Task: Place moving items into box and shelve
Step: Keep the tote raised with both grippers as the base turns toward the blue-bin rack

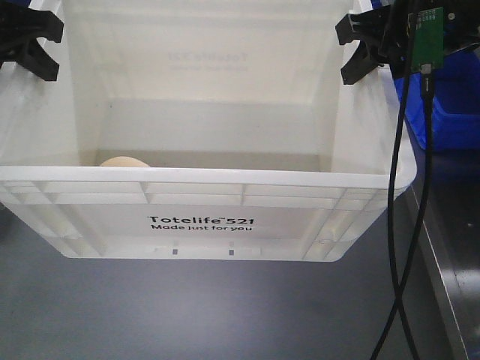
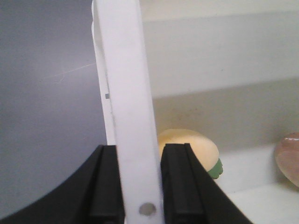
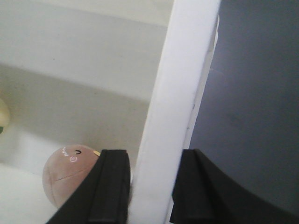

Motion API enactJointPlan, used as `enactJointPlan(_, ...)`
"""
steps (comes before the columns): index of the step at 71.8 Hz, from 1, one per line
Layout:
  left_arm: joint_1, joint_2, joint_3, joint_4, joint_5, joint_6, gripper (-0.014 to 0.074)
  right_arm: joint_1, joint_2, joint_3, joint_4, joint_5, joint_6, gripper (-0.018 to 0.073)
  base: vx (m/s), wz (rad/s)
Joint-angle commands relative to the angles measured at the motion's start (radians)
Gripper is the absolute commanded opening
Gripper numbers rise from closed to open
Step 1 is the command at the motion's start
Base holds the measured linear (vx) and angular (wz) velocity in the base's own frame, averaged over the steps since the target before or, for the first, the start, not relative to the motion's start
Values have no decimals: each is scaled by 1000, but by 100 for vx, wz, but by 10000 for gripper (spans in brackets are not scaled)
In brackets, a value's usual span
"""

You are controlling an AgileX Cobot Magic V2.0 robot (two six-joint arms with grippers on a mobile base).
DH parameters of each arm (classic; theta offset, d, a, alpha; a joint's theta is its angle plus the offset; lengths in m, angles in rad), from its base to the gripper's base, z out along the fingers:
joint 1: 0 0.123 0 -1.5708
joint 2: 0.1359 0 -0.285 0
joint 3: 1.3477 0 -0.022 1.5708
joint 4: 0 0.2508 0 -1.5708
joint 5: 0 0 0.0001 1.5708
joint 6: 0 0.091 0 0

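Progress looks past halfway: both moving items lie inside the box (image 1: 202,177), so loading reads as done and shelving is what you have left. The cream-yellow fruit (image 2: 187,145) sits on the box floor just inside the left wall, with a small green part at its side. From the front view only its top shows over the near rim. The reddish-brown fruit (image 3: 70,175) rests on the floor close to the right wall, apart from the cream one.

Your left tool (image 2: 139,154) straddles the left wall of the box from above, one black finger (image 2: 105,186) outside and one inside. Both press against the white plastic, so it is clamped on the wall. Your right tool (image 3: 152,158) does the same on the right wall. Its pads sit tight to the plastic on both sides, as far as the wrist view shows, so I judge it gripping too.

In these views the box hangs clear of the dark surface. No shelf shows in any of them, so the placing is still to come. Carry with care: both holds are on thin walls near the rim, and the loose fruits may roll if the box tilts. A black cable (image 1: 409,225) hangs by the right corner, with a blue bin (image 1: 450,112) beyond it.
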Motion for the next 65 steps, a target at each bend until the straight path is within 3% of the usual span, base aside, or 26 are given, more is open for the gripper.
enactJointPlan(1,-30,-44,-47,-229,-102,1,-1,26,-58,-41,264,-50,-28,-3,32,-23)
enactJointPlan(65,-30,-44,-47,-229,-101,1,-1,26,-58,-41,264,-50,-28,-3,39,-7)
